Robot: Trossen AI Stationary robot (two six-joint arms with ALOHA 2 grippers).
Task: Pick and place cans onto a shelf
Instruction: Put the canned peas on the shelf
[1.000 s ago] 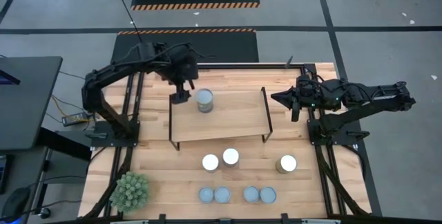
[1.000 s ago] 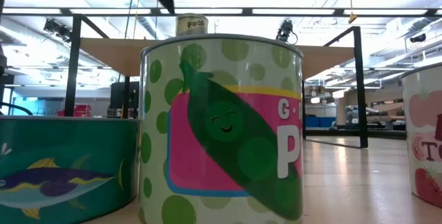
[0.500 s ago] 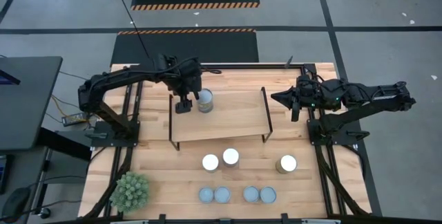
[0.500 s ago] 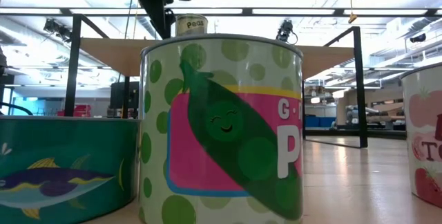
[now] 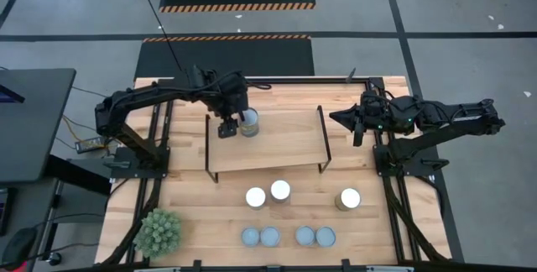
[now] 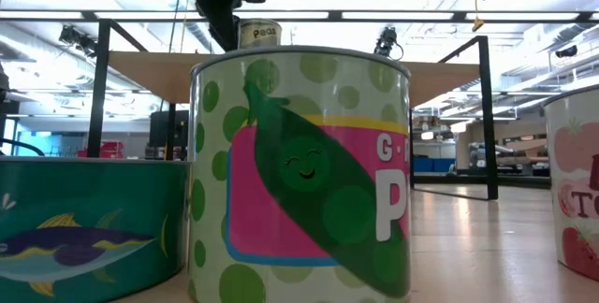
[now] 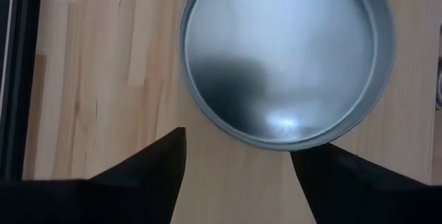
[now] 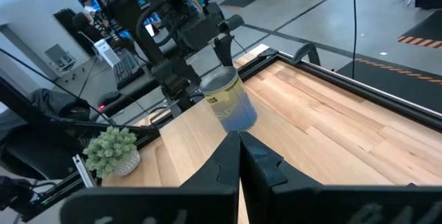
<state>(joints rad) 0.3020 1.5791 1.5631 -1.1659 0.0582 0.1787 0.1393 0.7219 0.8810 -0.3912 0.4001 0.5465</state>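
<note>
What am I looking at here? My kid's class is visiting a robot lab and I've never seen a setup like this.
Two dark robot arms work at a wooden table. One picture looks straight down from above, one sits at table height just behind some cans, and one camera rides on each wrist.

A low wooden shelf stands on the table with one can on the shelf. The left gripper hangs over the shelf right beside that can, fingers apart and holding nothing; its wrist camera sees the can's silver top. The right gripper waits shut at the shelf's other end.

In front of the shelf stand seven more cans and a spiky green plant ball.
</note>
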